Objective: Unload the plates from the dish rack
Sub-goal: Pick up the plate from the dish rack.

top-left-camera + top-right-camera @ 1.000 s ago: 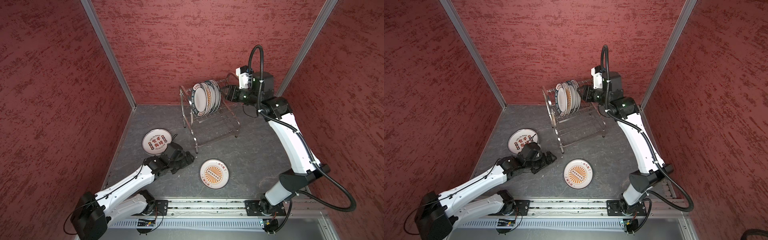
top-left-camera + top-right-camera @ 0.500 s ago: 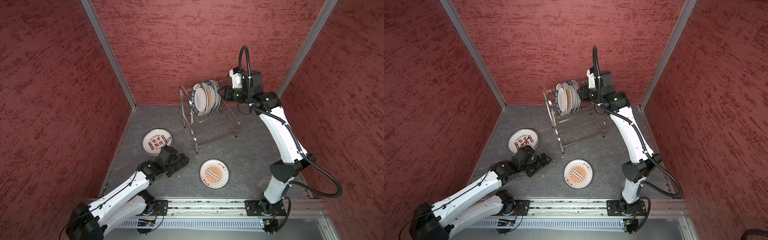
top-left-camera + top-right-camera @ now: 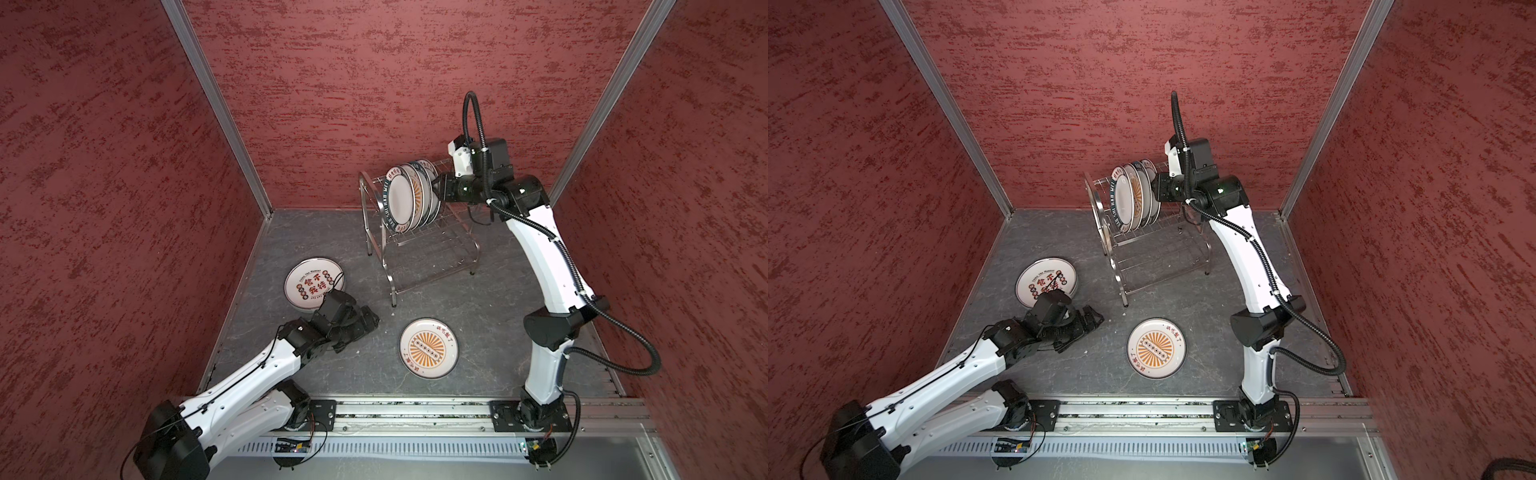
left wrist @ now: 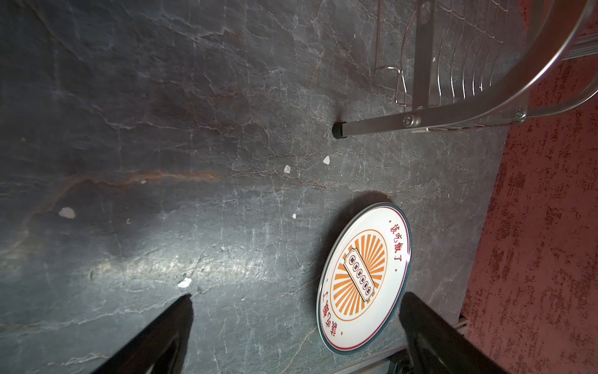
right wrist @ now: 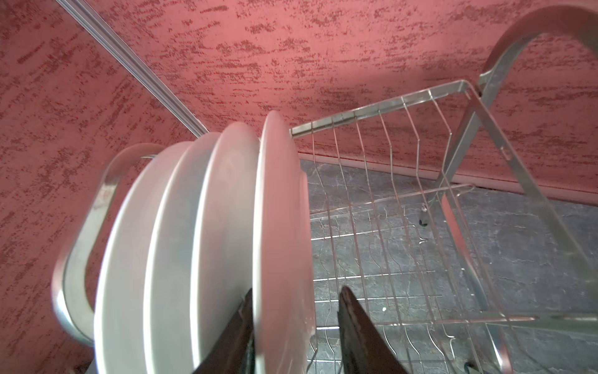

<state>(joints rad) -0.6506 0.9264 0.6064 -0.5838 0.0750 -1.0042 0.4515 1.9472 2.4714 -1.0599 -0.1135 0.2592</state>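
Moved: right gripper [image 5: 296, 291] has reached the dish rack [image 3: 428, 253].
Right fingers [image 5: 359, 327]: astride rim of endmost plate [image 5: 281, 210] for lifting; clamp unconfirmed.
Left gripper [image 4: 297, 296]: wide apart, empty, parked low.

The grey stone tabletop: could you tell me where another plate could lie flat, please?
Widest: between the orange sunburst plate and the white right arm. Also the far left corner, bordered by the steel wire dish rack, the red-lettered white plate and the red walls. Crowded: near left, where the open left gripper sits beside that plate.
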